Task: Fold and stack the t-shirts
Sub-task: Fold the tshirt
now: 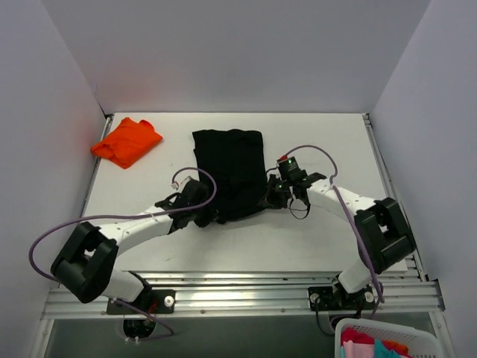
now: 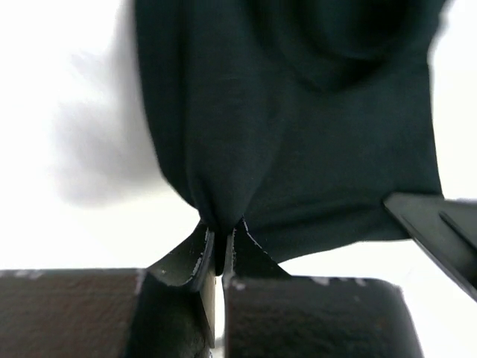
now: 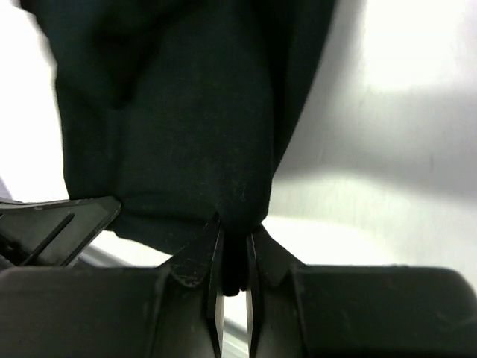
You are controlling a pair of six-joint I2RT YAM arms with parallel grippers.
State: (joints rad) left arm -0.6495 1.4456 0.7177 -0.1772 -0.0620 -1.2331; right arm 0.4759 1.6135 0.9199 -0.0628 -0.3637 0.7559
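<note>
At its near edge, left pincer [image 2: 221, 237] pinching black t-shirt [image 2: 298, 134], right pincer [image 3: 232, 240] pinching it too

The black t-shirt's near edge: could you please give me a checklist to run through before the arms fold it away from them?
1. Left end effector shut on the plain black cloth t-shirt: ok.
2. Right end effector shut on the same shirt: ok.
3. Grips at opposite near corners: ok.
4. Far half lying flat on the white table: ok.
5. Folded bright orange cloth t-shirt apart from the fold path: ok.
6. How many layers are pinched: cannot tell.
</note>
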